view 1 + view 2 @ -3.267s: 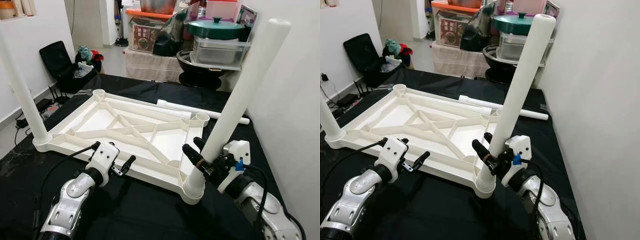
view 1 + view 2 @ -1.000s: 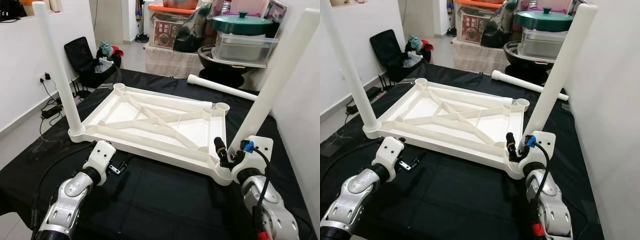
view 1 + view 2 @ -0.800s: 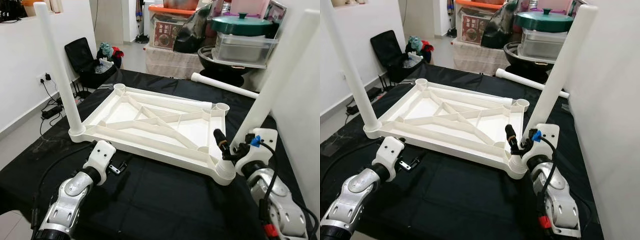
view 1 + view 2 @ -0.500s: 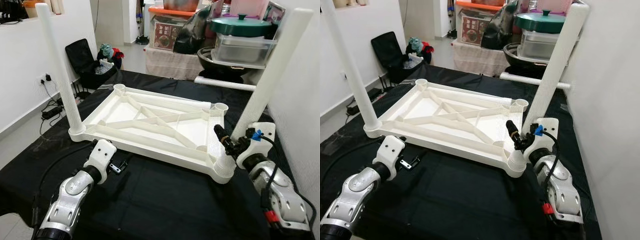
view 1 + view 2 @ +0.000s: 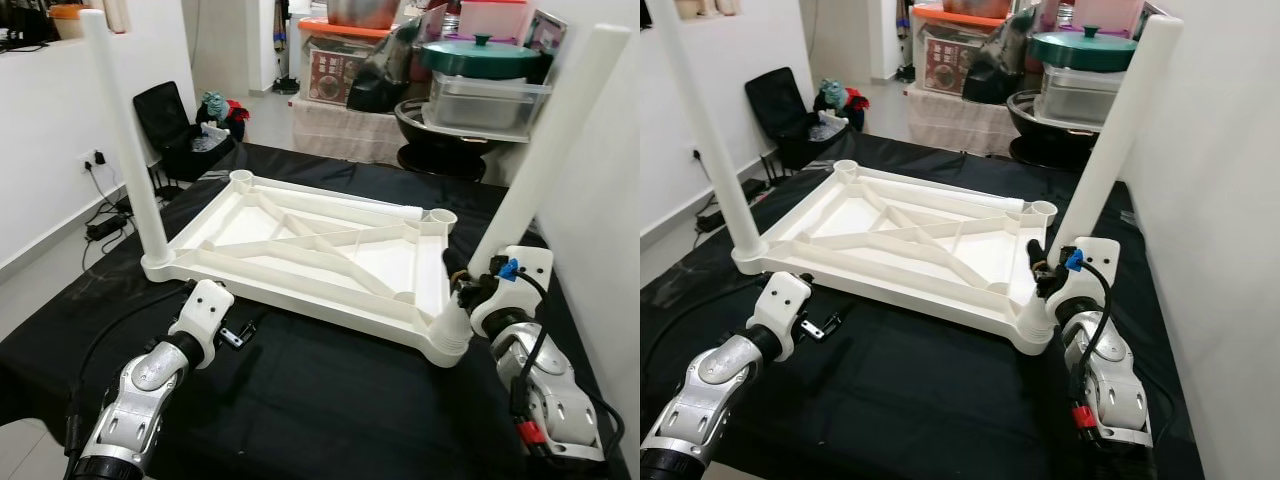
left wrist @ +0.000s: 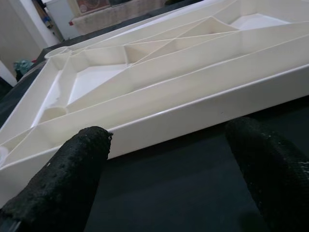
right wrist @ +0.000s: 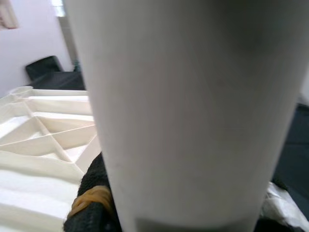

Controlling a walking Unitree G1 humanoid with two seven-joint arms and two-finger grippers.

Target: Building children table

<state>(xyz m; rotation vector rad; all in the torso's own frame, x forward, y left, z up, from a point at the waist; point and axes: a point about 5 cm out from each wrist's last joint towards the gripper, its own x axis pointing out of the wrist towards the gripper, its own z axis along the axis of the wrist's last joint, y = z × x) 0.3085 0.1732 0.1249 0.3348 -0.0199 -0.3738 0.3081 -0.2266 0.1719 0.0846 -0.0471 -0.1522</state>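
A white plastic table top (image 5: 300, 250) lies upside down on the black-covered table. One white leg (image 5: 125, 140) stands upright in its near left corner, and a second leg (image 5: 545, 150) rises tilted from the near right corner. My right gripper (image 5: 455, 280) is shut on this second leg just above its base; in the right wrist view the leg (image 7: 193, 111) is pressed close, with one finger (image 7: 94, 193) beside it. My left gripper (image 5: 240, 330) is open, low over the cloth, just in front of the top's near rim (image 6: 203, 108). The two far corner sockets (image 5: 241, 178) (image 5: 443, 216) hold nothing.
A white wall (image 5: 610, 250) stands close on the right. Behind the table are stacked tubs, a green-lidded pot (image 5: 480, 55) and a black bowl. An open black suitcase (image 5: 175, 120) and cables lie on the floor at left. Black cloth (image 5: 320, 400) covers the near side.
My right gripper has turned around the base of the near right leg, keeping its hold. A loose white tube at the back right rolled off the table's far edge, out of sight. The left gripper stayed put.
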